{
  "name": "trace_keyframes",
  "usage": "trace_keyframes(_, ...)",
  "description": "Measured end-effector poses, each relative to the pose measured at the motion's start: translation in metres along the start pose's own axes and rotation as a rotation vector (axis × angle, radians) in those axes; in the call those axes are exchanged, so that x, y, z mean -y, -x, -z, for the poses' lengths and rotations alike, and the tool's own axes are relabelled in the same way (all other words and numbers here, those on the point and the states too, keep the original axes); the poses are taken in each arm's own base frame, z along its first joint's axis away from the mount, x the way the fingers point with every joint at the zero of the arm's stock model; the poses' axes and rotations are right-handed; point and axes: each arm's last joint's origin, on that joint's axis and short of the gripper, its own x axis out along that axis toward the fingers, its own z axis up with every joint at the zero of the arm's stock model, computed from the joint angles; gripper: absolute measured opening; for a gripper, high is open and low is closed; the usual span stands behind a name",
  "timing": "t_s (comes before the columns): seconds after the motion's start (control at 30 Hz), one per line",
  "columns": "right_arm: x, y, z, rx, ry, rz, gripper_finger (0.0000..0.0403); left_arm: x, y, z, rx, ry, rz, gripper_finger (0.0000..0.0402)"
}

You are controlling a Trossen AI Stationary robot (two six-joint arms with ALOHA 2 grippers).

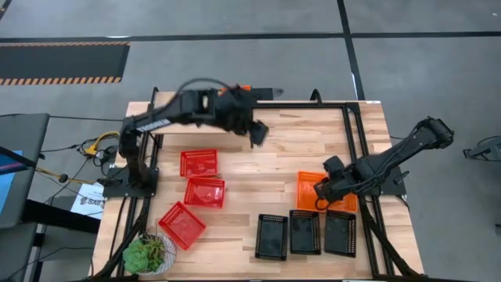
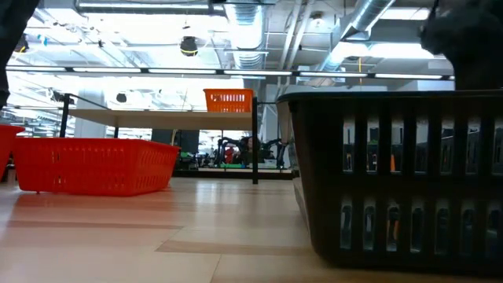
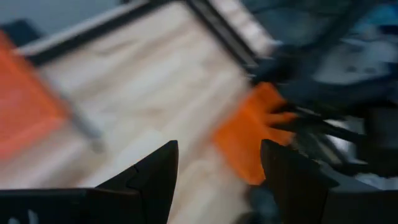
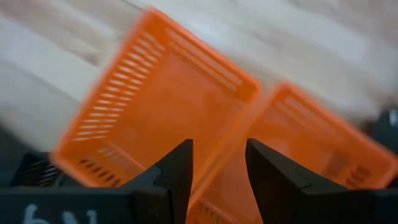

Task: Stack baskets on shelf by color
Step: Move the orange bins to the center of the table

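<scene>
One orange basket stands on the raised shelf; in the high view only a bit of this basket shows past my left arm. My left gripper hangs open in the air over the far middle of the table, with nothing between its fingers. Two more orange baskets lie side by side on the table at the right. My right gripper points down over them, open, its fingers on either side of one basket's rim. I cannot tell whether they touch it.
Three red baskets lie on the table's left half. Three black baskets stand in a row at the near edge. A potted plant sits at the near left corner.
</scene>
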Motion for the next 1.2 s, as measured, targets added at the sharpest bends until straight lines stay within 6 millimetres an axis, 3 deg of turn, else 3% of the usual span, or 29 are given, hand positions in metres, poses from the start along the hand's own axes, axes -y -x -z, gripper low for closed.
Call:
trace_keyframes(0.17, 0.009, -0.016, 0.011, -0.068, -0.106, 0.060, 0.0170, 0.015, -0.031, 0.014, 0.006, 0.059, 0.115, 0.0215)
trace_keyframes(0.5, 0.009, -0.019, 0.017, -0.072, -0.150, 0.072, 0.0170, -0.004, -0.087, 0.048, -0.100, 0.146, 0.053, 0.0215)
trace_keyframes(0.87, -0.007, -0.047, 0.016, -0.070, -0.111, 0.200, 0.0170, -0.002, -0.093, 0.063, -0.138, 0.138, 0.038, 0.0215)
trace_keyframes(1.2, -0.046, -0.075, 0.002, -0.067, -0.019, -0.033, 0.0170, 0.002, -0.092, 0.067, -0.148, 0.114, 0.047, 0.0215)
